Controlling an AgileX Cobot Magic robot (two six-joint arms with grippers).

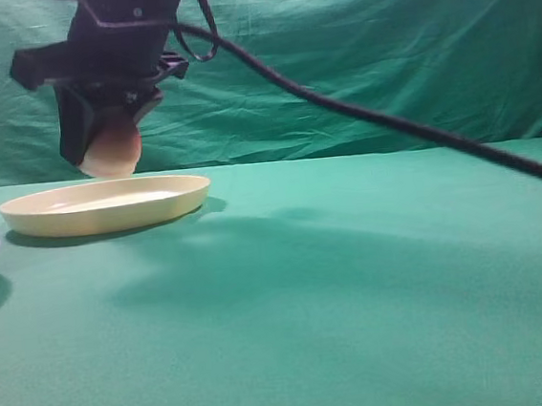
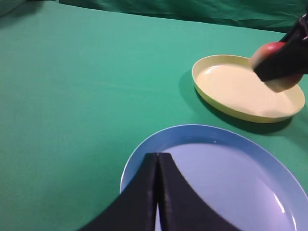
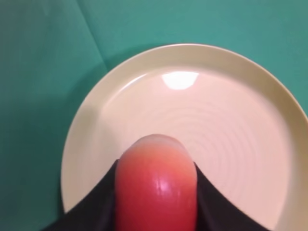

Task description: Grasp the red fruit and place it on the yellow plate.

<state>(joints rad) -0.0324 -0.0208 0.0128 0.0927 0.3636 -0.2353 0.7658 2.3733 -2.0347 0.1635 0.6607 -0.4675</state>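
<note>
the right gripper (image 1: pixel 110 146) is hanging above the yellow plate (image 1: pixel 170 201) with the red fruit (image 3: pixel 156 190) between its fingers, clamped or loosening i cannot tell, so the setting down is remaining.

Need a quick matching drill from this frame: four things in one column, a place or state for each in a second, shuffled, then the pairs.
Column one
1. red fruit
2. yellow plate
3. blue dish
4. left end effector

Column two
A. fingers pressed together above the dish
B. resting on the green cloth under the fruit, nothing lying in it
C. at the left edge of the high view, bare
D. between the fingers of the right end effector, above the plate and off its surface

Pairs: 1-D, 2-B, 3-C, 4-A
</note>
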